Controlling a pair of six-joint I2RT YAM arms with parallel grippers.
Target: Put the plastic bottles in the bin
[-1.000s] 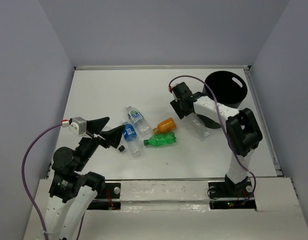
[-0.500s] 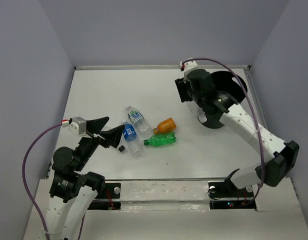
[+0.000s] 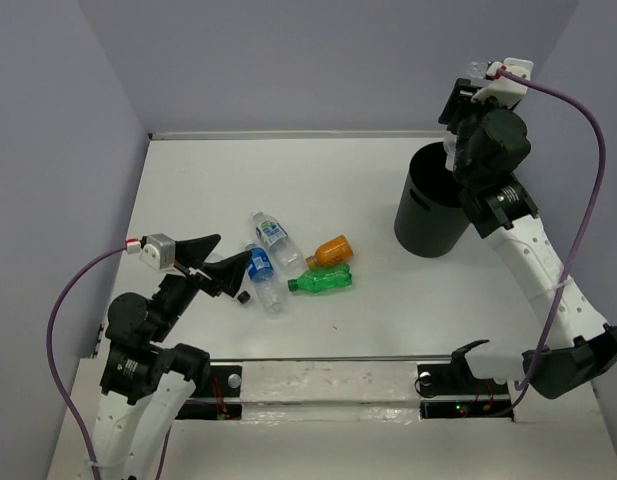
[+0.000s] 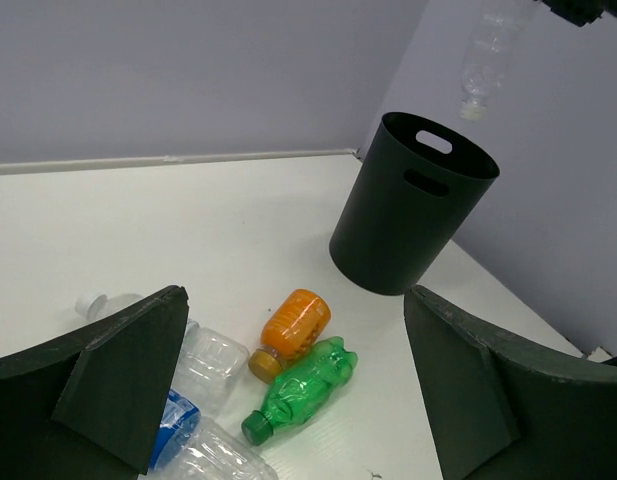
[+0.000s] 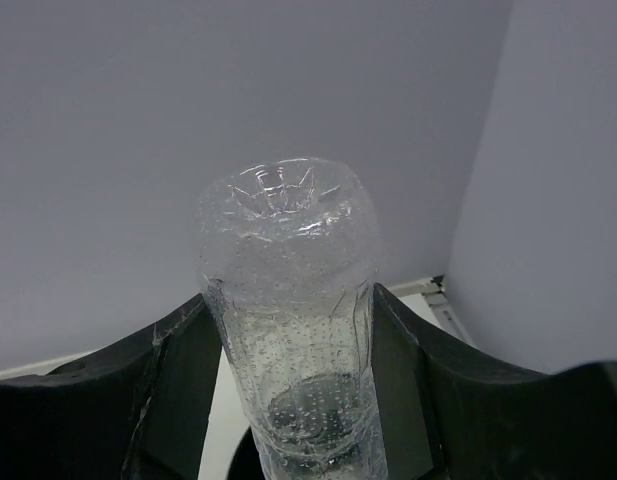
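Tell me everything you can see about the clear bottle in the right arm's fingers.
The clear bottle is see-through plastic with no label showing, its wall speckled with fine droplets or dimples and its moulded, ridged base facing the wrist camera. It is upside down, pale neck end pointing down, pinched at both sides by the right arm's fingers, which are the only things touching it. It hangs above the open mouth of the black bin, clear of its rim.
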